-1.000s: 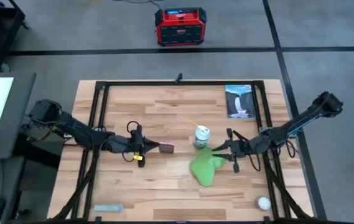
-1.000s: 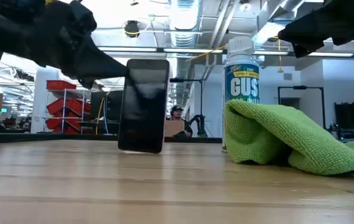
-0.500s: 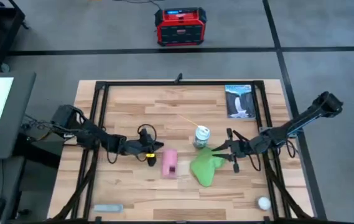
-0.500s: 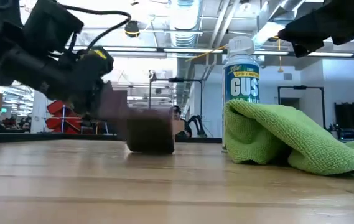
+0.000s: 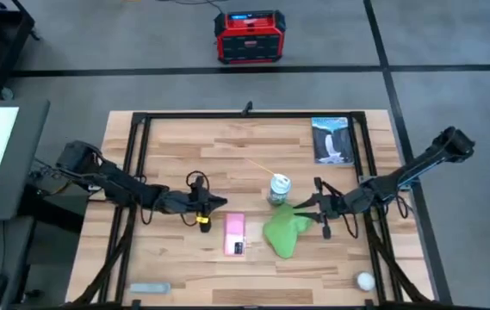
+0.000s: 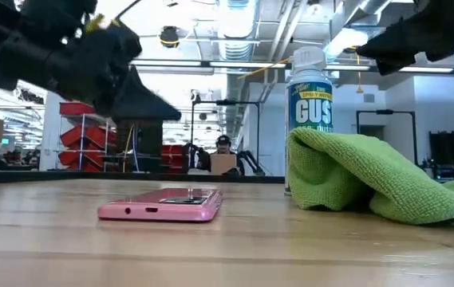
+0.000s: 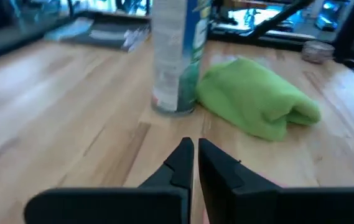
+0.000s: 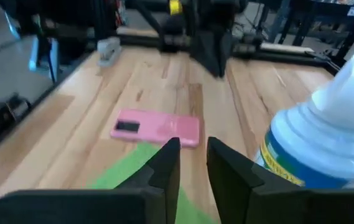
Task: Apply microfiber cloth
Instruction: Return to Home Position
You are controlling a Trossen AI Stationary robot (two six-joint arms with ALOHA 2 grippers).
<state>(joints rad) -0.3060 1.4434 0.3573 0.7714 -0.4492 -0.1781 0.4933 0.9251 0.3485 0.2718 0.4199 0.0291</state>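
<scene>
The microfiber cloth [image 5: 286, 231] lies bunched against the spray bottle [image 5: 279, 189], close by my right gripper [image 5: 300, 204], whose fingers stand slightly apart, empty. A second ago my left gripper [image 5: 213, 203] held the pink phone [image 5: 234, 234] upright. Now it lies flat beside the cloth, and those fingers are nearly pressed together. Wiping looks finished.

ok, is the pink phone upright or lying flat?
Flat. The pink phone lies on the table; the left end effector hangs higher, clear of it.
</scene>
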